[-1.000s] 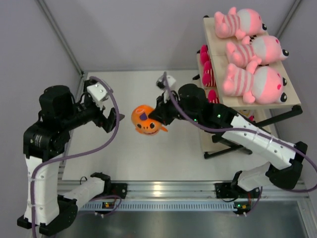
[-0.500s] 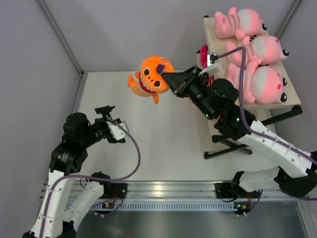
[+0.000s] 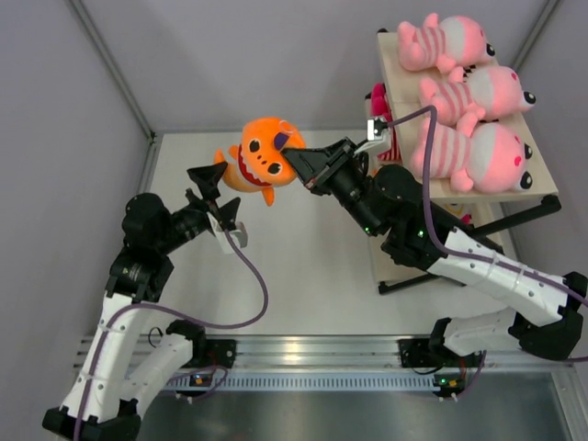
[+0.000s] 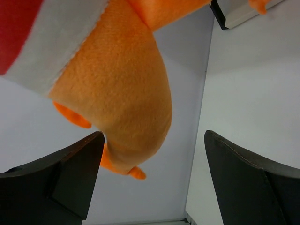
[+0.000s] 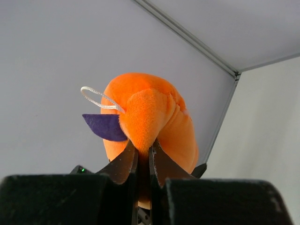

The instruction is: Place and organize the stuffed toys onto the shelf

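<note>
My right gripper (image 3: 292, 158) is shut on an orange stuffed toy (image 3: 262, 158) and holds it in the air over the table's far middle. In the right wrist view the jaws pinch a fold of the orange toy (image 5: 147, 119). My left gripper (image 3: 213, 191) is open just below and left of the toy, its fingers either side of one orange limb (image 4: 119, 98). Three big pale-pink striped toys (image 3: 464, 92) lie on the shelf's top board (image 3: 542, 179). Hot-pink toys (image 3: 384, 133) sit on a lower board.
The shelf stands on a black frame (image 3: 432, 266) at the right. Grey walls (image 3: 55, 110) close in the left and back. A metal rail (image 3: 312, 349) runs along the near edge.
My right gripper lifted the orange toy from mid-table, then shifted it a little left. My left arm dropped back, then moved in so its open gripper is under the toy.
</note>
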`<state>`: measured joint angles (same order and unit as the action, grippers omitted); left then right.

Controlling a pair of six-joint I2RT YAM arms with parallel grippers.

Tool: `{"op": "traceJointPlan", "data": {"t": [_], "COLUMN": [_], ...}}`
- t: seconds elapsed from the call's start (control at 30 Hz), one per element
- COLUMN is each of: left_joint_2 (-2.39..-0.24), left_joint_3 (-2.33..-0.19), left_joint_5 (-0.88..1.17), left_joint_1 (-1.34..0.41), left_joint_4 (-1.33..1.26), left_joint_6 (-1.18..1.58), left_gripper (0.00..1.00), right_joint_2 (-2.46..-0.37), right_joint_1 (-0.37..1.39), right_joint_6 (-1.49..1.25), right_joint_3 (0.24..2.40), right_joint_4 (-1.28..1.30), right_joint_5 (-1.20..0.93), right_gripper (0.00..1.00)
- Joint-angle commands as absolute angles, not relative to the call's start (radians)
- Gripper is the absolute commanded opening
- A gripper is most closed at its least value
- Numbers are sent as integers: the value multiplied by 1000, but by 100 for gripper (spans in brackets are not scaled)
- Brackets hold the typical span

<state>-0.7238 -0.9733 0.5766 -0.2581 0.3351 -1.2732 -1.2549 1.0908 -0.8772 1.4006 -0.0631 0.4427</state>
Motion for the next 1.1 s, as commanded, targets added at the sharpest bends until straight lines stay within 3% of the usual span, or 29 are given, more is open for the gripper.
{"op": "traceJointPlan", "data": {"t": [0.0, 0.27, 0.37, 0.5, 0.63, 0.67, 0.73, 0.8, 0.87, 0.93, 1.0, 1.07], "left_joint_2": [-802, -858, -864, -862, -870, -871, -874, -884, -896, -932, -962, -994], "left_joint_3": [-1029, -1088, -1114, -1120, -1124, -1132, -1140, -1146, -1146, -1150, -1146, -1114], "left_joint_5": [640, 650, 655, 692, 687, 686, 684, 654, 617, 551, 511, 473], "left_joint_1": [-259, -282, -291, -295, -301, -301, -301, -301, -301, -301, -301, -301], "left_joint_4": [272, 270, 270, 270, 270, 270, 273, 273, 337, 432, 575, 656], "left_joint_6": [-1364, -1362, -1298, -1269, -1263, -1249, -1166, -1100, -1055, -1060, -1069, -1085], "left_gripper": [92, 72, 59, 55, 19, 0, 0, 0, 0, 0, 0, 0], "right_joint_2": [-1224, -1249, -1241, -1236, -1233, -1226, -1218, -1192, -1163, -1147, -1146, -1160], "right_joint_1": [1124, 1144, 1144, 1144, 1144, 1144, 1146, 1144, 1144, 1144, 1144, 1146], "right_joint_6": [-907, -920, -951, -963, -954, -944, -919, -856, -767, -662, -585, -476], "right_joint_3": [1385, 1387, 1345, 1327, 1325, 1324, 1325, 1333, 1368, 1443, 1541, 1618], "right_joint_4": [-201, -184, -215, -233, -233, -230, -204, -137, -74, 66, 159, 299], "right_joint_5": [477, 483, 491, 505, 502, 506, 512, 541, 577, 601, 635, 658], "right_gripper": [0, 0, 0, 0, 0, 0, 0, 22, 52, 62, 78, 80]}}
